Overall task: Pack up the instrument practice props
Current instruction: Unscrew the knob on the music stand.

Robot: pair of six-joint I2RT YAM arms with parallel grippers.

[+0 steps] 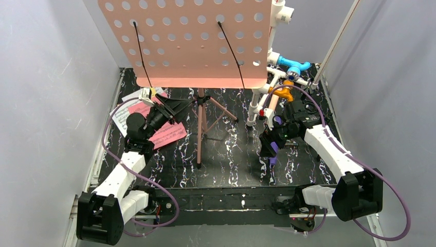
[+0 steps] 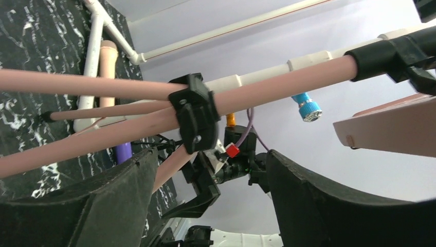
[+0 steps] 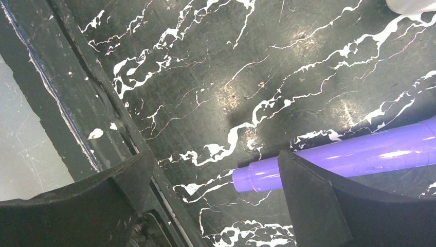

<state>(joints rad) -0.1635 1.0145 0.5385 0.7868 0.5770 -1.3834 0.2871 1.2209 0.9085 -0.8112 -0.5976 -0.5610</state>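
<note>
The pink perforated sheet-music holder stands at the back on its folding tripod legs. My left gripper is open beside the pole, and in the left wrist view its jaws sit apart just below the black leg hub. The pink folder and printed music pages lie under the left arm. My right gripper is open over the purple tube. In the right wrist view the tube lies on the table, its end beside the right finger.
The white pipe frame with blue and orange fittings stands at the back right. A beige cylinder stands by a white pipe. Grey walls close in both sides. The table's raised front edge is near the right gripper.
</note>
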